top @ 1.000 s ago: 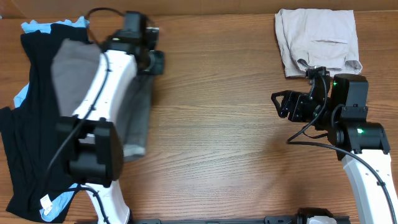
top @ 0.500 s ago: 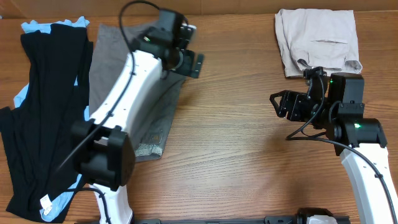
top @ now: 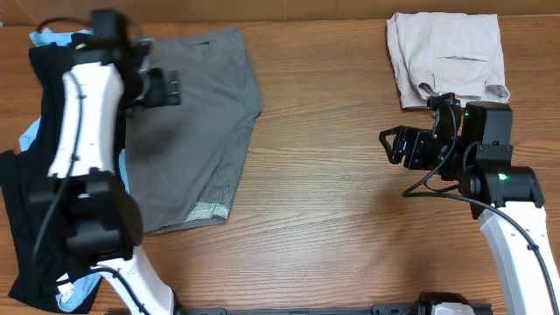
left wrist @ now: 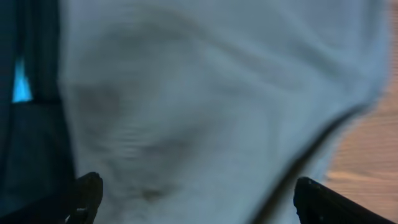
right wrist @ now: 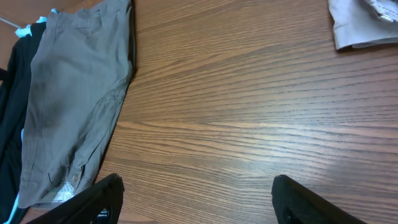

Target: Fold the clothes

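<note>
The grey shorts (top: 201,131) lie folded in half lengthwise and nearly flat on the left half of the wooden table (top: 332,210). One end reaches the far edge, and the other end points toward the robot, where a strip of paler lining (top: 203,212) and a small label show. The fabric has a few soft wrinkles. Its left side runs against a long black garment (top: 48,201) with a light-blue one (top: 35,39) peeking out beneath it (the left arm covers most of that border, so the overlap cannot be made out). The left gripper (top: 172,88) hangs over the far-left part of the shorts. Its fingers (left wrist: 87,193) stand wide apart at the corners of the blurred wrist view, with nothing between them but grey cloth below. Well apart, on the right, the right gripper (top: 388,147) hovers above bare wood with its jaws parted and empty, pointing toward the shorts. Behind it, in the far right corner, sits a folded pair of pale beige shorts (top: 446,52).
</note>
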